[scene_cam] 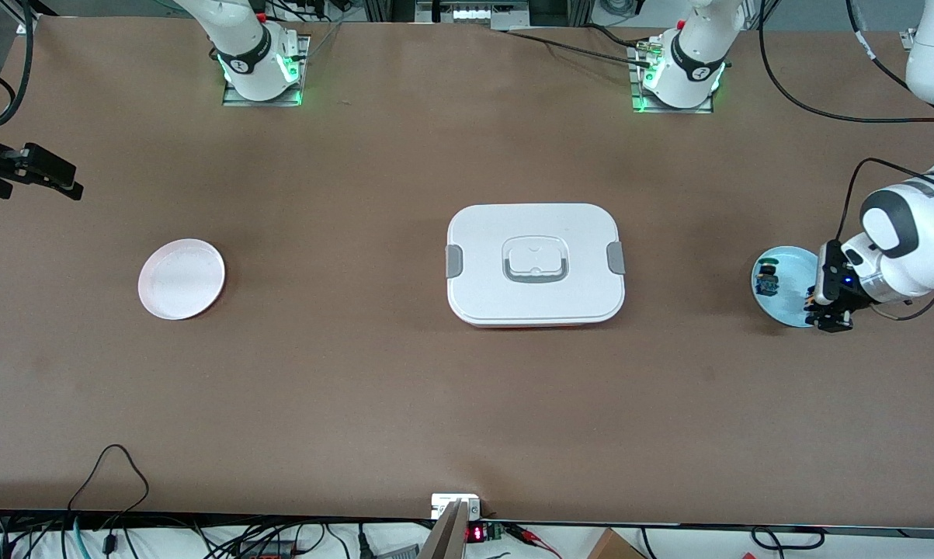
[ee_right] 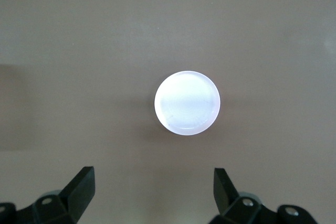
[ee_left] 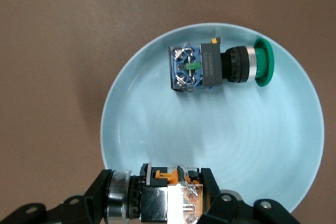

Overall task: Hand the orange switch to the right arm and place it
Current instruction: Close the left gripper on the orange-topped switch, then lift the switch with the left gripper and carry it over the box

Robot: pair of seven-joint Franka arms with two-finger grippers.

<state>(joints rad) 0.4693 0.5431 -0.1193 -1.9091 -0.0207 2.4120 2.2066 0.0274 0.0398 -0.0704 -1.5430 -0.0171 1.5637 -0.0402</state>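
Orange switch (ee_left: 168,192) clamped in left tool (ee_left: 165,200)

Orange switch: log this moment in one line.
left gripper shut on orange switch | in blue plate | right gripper open, waiting

High front camera faces both bases; wrist cameras look straight down, close.

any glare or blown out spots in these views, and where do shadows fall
Right wrist view: the white plate is blown out, its surface detail lost. Left wrist view: evenly lit, a soft shadow on the table beside the blue plate. Front view: faint shadow under the box.
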